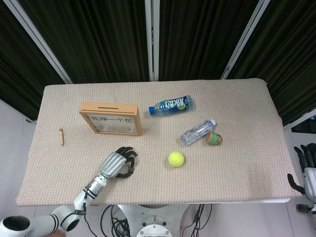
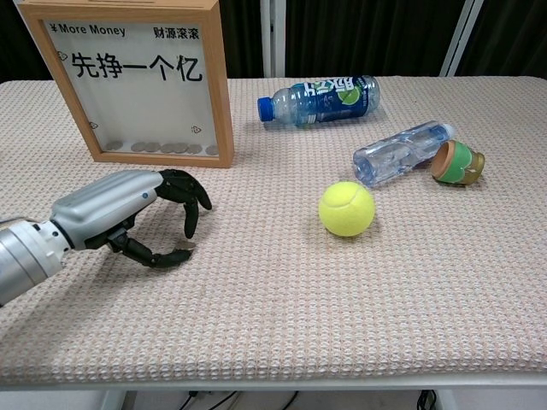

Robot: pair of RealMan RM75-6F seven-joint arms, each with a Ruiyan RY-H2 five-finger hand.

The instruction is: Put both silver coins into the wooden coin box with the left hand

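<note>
The wooden coin box (image 1: 111, 118) stands upright at the back left, its slot on top. Several silver coins (image 2: 162, 148) lie along the bottom behind its clear front (image 2: 145, 77). A loose coin shows on the cloth. My left hand (image 1: 118, 164) hovers low over the table in front of the box. In the chest view the left hand (image 2: 128, 209) has its fingers curved downward with a gap to the thumb, and a coin shows between them. My right hand (image 1: 307, 170) hangs beyond the table's right edge, holding nothing.
A tennis ball (image 2: 346, 207) sits mid-table right of the left hand. Behind it lie a blue-labelled bottle (image 2: 320, 100), a clear bottle (image 2: 402, 152) and a small green-and-orange object (image 2: 457, 162). A short wooden peg (image 1: 61, 136) lies at the far left.
</note>
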